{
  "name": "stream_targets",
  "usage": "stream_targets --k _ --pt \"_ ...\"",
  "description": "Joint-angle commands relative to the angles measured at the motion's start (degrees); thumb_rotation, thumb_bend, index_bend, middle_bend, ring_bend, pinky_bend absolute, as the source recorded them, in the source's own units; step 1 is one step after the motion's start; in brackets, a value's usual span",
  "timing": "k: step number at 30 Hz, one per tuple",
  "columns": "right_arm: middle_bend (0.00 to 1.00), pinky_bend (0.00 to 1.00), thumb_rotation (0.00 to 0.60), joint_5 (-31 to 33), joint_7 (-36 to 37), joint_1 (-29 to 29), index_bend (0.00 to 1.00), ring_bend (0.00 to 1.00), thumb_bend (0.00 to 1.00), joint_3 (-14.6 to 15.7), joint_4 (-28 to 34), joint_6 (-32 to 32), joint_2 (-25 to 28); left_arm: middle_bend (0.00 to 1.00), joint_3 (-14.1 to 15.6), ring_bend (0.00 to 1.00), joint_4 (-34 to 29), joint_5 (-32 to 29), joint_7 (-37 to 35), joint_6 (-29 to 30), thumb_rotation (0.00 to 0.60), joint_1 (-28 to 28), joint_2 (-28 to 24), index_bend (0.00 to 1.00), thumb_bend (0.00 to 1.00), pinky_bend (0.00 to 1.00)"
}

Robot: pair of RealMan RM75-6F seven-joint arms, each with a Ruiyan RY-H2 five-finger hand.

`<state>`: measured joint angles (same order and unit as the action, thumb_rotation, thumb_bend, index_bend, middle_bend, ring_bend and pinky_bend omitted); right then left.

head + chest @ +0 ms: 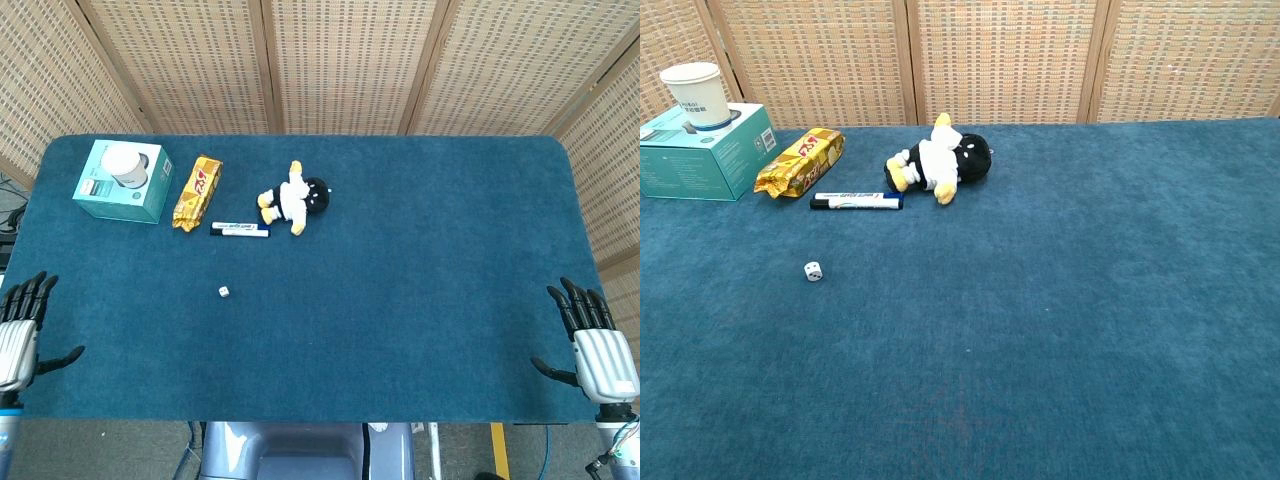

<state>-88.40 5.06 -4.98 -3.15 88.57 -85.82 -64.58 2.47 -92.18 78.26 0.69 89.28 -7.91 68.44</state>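
A blue table [420, 300] filled both views, backed by woven screens [350, 60]. At its far left corner stood a teal box [122, 182], and a white paper cup [696, 94] stood upright on top of the box. Just right of the box lay a gold snack pack [196, 192], close to it but apart, its long side running toward the back edge. Right of the pack, a plush penguin [291, 198] lay on its side, black head to the right and yellow feet to the left. Two markers [239, 229] lay side by side and touching, in front of the gap between pack and penguin, their length across the table. A small white die [224, 291] sat alone nearer the front edge, well apart from the markers. The left hand [20, 330] hung at the table's left front corner, fingers straight and spread, thumb out to the side over the cloth, grasping nothing; the box was the nearest thing to it, yet well apart. The right hand [595, 345] hung at the right front corner in the same released pose, fingers apart, thumb out, nothing in it and no object near. Neither hand showed in the chest view.
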Motion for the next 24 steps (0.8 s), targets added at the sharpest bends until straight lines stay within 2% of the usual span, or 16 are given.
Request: stream_targets --k 1,8,11,13,18,20,24 --pt "0.0 0.0 0.6 0.0 -0.1 0.0 0.0 0.0 0.13 0.0 0.0 -0.1 0.0 0.0 -0.3 0.0 0.5 0.9 -0.7 0.8 0.6 0.5 -0.1 0.0 0.12 0.0" --pt "0.0 0.0 0.6 0.0 0.2 0.2 0.0 0.0 0.13 0.0 -0.2 -0.3 0.0 0.0 -0.3 0.0 3.9 6.9 -2.4 -1.7 0.6 -1.9 0.3 0.0 0.12 0.0" --pt "0.0 0.0 0.6 -0.1 0.3 0.1 0.0 0.0 0.13 0.0 -0.2 -0.3 0.0 0.0 -0.7 0.0 5.5 10.3 -2.1 -3.9 0.6 -4.7 0.6 0.04 0.14 0.0" --pt "0.0 0.0 0.6 -0.1 0.3 0.0 0.0 0.0 0.13 -0.1 -0.3 0.0 -0.1 0.0 -2.0 0.0 8.4 13.1 -2.3 -8.0 0.6 -9.3 1.5 0.09 0.16 0.0" --pt "0.0 0.0 0.6 0.5 -0.1 -0.1 0.0 0.0 0.13 -0.2 -0.4 0.5 -0.2 0.0 -4.6 0.0 16.6 15.4 -0.3 -17.8 0.6 -18.2 6.3 0.29 0.26 0.0" --pt "0.0 0.0 0.6 0.8 -0.2 -0.2 0.0 0.0 0.13 -0.3 -0.6 0.7 -0.3 0.0 -5.2 0.0 19.6 14.8 1.4 -21.4 0.6 -20.6 8.5 0.32 0.29 0.0" --pt "0.0 0.0 0.6 1.5 -0.5 -0.5 0.0 0.0 0.13 -0.5 -0.8 1.5 -0.6 0.0 -6.3 0.0 25.1 13.1 4.3 -27.2 0.6 -24.4 13.6 0.33 0.31 0.0"
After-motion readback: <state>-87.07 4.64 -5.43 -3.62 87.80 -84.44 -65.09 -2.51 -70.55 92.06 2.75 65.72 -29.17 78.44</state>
